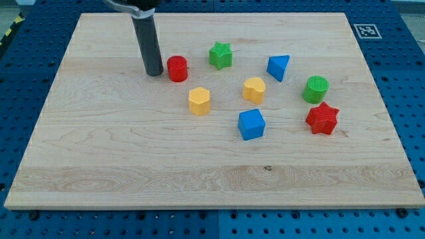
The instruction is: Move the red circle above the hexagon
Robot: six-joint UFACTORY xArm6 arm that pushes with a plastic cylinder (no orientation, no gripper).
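While the rod stands upright near the board's upper left, the scene reads, from the view's left to its right:

Board: a pale wooden board (99,166) lying on a blue perforated table (26,60).
Rod: dark and straight, coming down from the view's top edge; the arm calls its lower end "my tip" (154,73), and it rests on the board just left of the red circle, touching it or nearly so.
Jaws: none, since the arm ends in the plain rod; nothing opens or closes.
Red circle (177,68): a short red cylinder in the upper middle-left, up and to the left of the yellow hexagon.
Yellow hexagon (199,101): below and slightly right of the red circle, apart from it.
Green star (221,55): near the view's top, right of the red circle.
Blue cube (252,124): the lowest block, below the yellow heart.
Yellow heart (254,89): right of the hexagon, near the board's middle.
Blue triangle (279,67): up and right of the heart.
Green circle (316,89): a ridged cylinder further right.
Red star (323,118): just below the green circle.
Marker: a black-and-white tag (365,30) at the board's top right corner.
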